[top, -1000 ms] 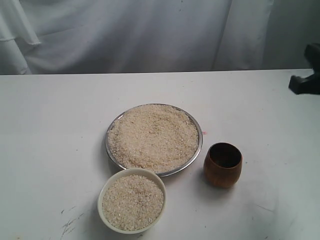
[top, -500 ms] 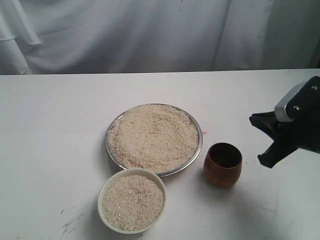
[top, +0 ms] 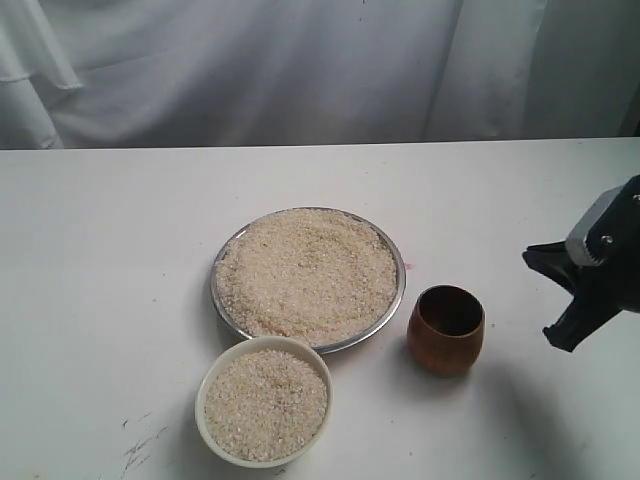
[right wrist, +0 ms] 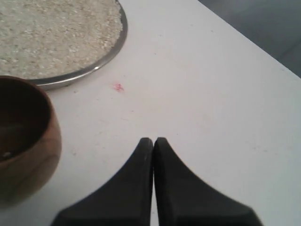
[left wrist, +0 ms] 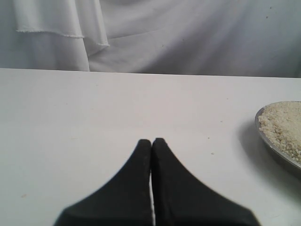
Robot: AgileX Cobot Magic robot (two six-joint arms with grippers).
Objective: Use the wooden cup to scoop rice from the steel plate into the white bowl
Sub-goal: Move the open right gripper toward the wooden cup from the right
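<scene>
The wooden cup [top: 446,329] stood upright just right of the steel plate [top: 213,281], left of the right gripper [right wrist: 153,141], whose jaws were pressed together, so they would need to spread wide before closing squarely on the cup's belly.

Right arm [top: 612,268] at the right edge of the exterior view, pointing leftward, right gripper [right wrist: 154,141] with black fingertips pressed together, left gripper [left wrist: 151,142] likewise closed, fingertips touching
</scene>
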